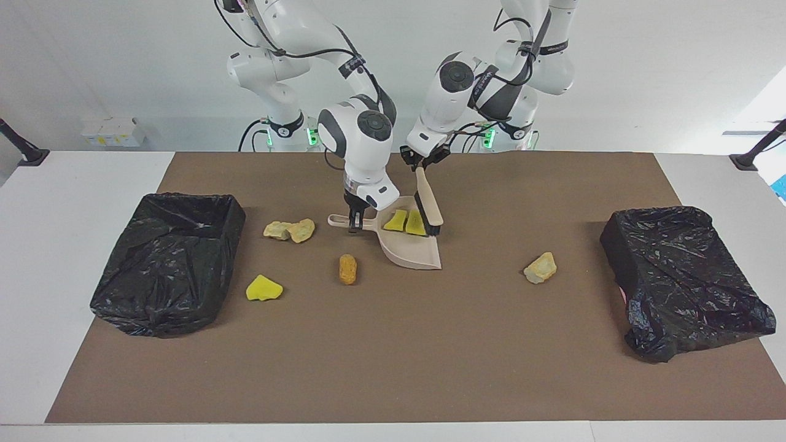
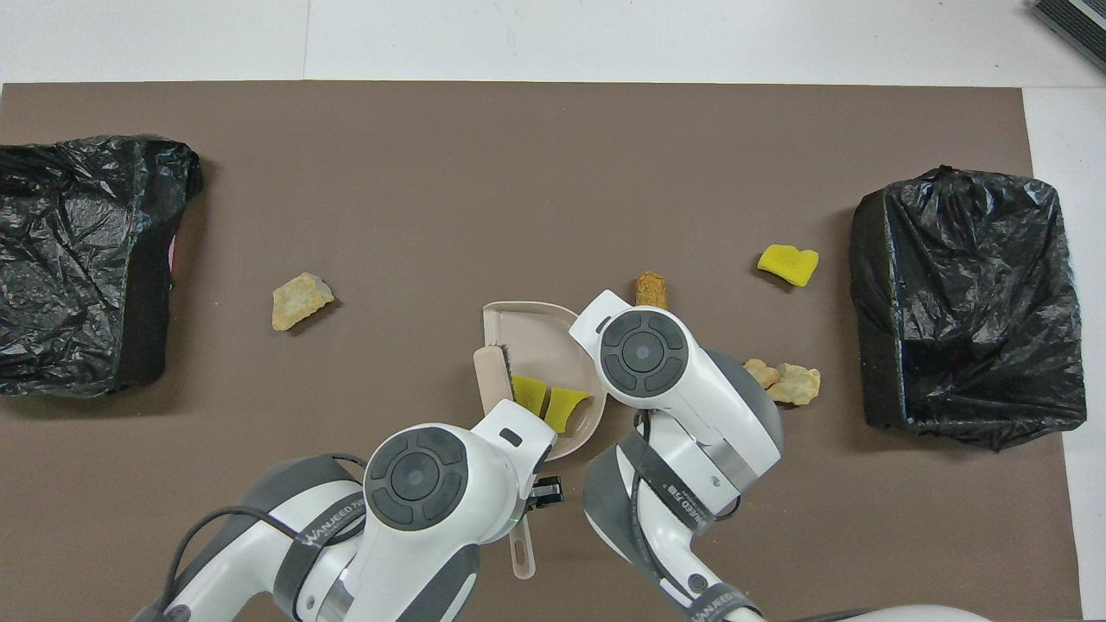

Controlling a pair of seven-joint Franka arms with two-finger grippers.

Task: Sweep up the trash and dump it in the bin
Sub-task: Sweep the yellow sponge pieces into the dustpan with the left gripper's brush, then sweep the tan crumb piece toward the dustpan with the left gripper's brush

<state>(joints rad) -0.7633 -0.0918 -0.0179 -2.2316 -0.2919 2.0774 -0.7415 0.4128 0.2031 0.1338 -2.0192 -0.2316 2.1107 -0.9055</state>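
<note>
Right jaws (image 1: 353, 226): pinching the handle of the dustpan (image 1: 410, 245), holding it on the brown mat (image 1: 393, 344).
Left jaws (image 1: 420, 164): clamped on the brush (image 1: 428, 205), bristles down inside the pan mouth.
In the pan: two yellow chunks (image 1: 406, 221), touching the bristles.
Left on the mat: tan pair (image 1: 290, 230) and yellow chunk (image 1: 264, 288) toward the right arm's bin (image 1: 169, 261); orange-brown oval (image 1: 347, 269) just beside the pan; tan chunk (image 1: 540, 267) toward the left arm's bin (image 1: 684, 279).
Progress: two of seven gathered, five unswept, nothing dumped as far as the bins show.
Bench (image 1: 80, 184): carries the mat.
</note>
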